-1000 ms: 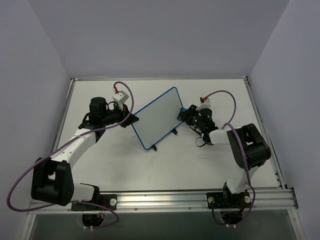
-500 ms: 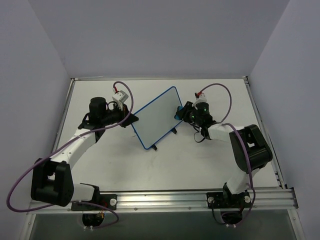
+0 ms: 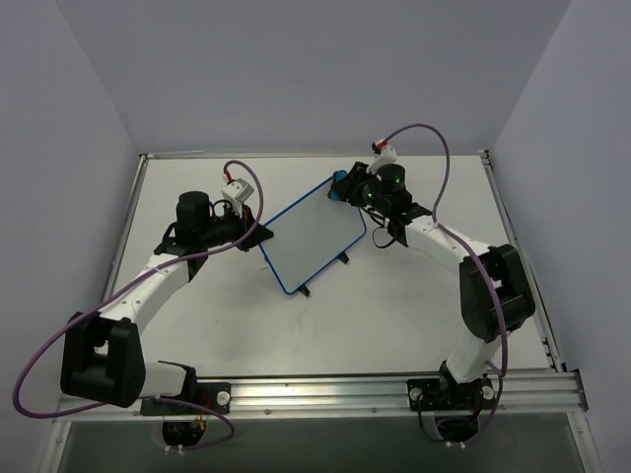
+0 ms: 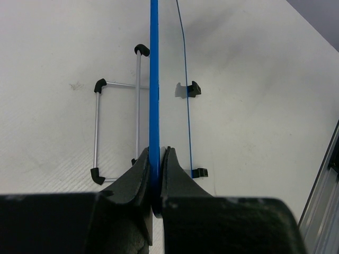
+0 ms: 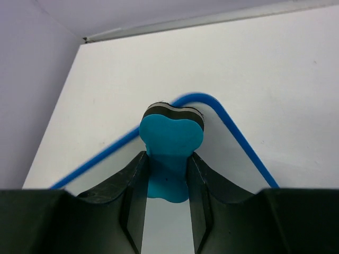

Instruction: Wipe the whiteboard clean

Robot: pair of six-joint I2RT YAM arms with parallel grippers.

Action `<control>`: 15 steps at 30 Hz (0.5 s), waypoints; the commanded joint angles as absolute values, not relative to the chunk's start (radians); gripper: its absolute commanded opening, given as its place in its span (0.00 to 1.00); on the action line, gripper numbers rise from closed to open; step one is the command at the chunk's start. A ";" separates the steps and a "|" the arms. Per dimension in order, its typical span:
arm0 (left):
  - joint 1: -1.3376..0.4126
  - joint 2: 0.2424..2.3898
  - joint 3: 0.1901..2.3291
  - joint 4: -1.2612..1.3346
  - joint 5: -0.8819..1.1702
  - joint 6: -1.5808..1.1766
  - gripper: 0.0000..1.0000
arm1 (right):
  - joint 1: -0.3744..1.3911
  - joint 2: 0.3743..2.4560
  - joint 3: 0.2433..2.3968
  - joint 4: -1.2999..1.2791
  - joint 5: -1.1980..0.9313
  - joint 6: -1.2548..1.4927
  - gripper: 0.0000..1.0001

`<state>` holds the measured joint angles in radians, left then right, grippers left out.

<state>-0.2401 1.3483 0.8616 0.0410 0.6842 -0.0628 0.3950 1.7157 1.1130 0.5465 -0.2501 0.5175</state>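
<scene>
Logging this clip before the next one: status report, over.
Left gripper shut on whiteboard edge. Right gripper shut on blue eraser, at whiteboard's far corner. Whiteboard face shows no marks from above. Nothing in the way.

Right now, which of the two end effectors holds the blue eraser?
The right end effector: it grips the blue foam eraser at the far corner of the blue-framed white whiteboard. The left end effector clamps the board's edge.

**White table with one board on it**

The white table (image 3: 394, 315) has a metal rail (image 3: 325, 392) along its near edge. The whiteboard (image 3: 311, 236) stands aslant near the middle, toward the far edge, with small black feet (image 4: 194, 89) on the surface. A thin wire stand (image 4: 139, 106) props it up from behind.
</scene>
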 commanded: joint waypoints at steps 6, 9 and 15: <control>-0.252 1.377 0.825 -0.043 0.589 0.216 0.02 | 0.394 1.756 1.060 0.615 -0.233 0.506 0.00; -0.252 1.378 0.827 -0.043 0.589 0.215 0.02 | 0.376 1.741 0.976 0.672 -0.224 0.532 0.00; -0.252 1.368 0.821 -0.035 0.578 0.210 0.02 | 0.350 1.700 0.752 0.782 -0.213 0.584 0.00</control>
